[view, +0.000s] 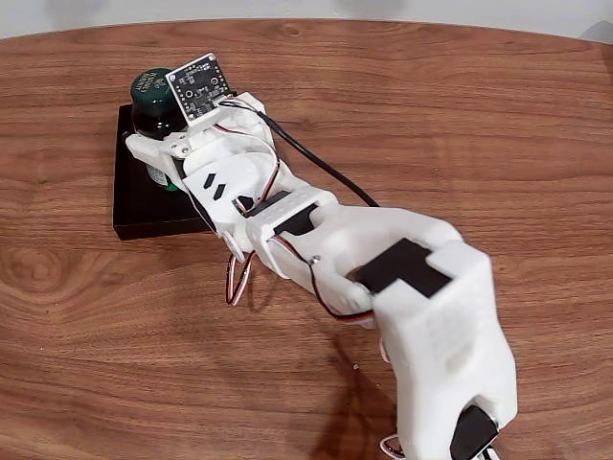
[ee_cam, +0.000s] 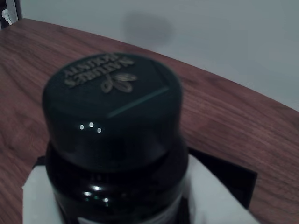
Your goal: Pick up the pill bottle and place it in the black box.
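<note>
While the gripper point(view: 158, 158) grasps it, the bottle point(view: 153, 96) stands upright over the box point(view: 144, 206)
In the wrist view the white fingers point(ee_cam: 35, 196) press both sides of the bottle point(ee_cam: 112, 121), box point(ee_cam: 229, 179) corner behind it

A brown wood-grain desk point(view: 402, 105) spreads all around the pincer, and a pale wall point(ee_cam: 224, 37) rises beyond its far curved edge.

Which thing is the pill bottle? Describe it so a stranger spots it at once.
On the brown wooden table, find the shallow matte black box at upper left in the fixed view. Over it, between the white gripper fingers, is the small dark cylindrical pill bottle; its dark green, gold-printed screw cap is unmistakable.
</note>
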{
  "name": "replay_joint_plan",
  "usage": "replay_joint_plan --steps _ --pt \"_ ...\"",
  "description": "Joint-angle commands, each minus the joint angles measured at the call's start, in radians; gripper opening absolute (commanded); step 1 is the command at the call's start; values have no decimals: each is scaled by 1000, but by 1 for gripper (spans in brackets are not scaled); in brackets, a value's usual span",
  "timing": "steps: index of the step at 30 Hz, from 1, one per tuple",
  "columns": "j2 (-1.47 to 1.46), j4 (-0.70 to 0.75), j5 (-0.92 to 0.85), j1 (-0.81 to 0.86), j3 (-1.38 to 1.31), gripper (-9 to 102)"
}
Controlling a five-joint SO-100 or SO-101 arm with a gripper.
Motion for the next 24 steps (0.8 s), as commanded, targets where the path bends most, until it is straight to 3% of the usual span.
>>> replay_joint_plan --steps 1,10,16,24 --pt "-2 -17 14 -3 -115 12" --pt "-97 29 41 3 -160 13" --pt "-74 86 38 6 -130 37" --pt "20 95 25 20 -46 44"
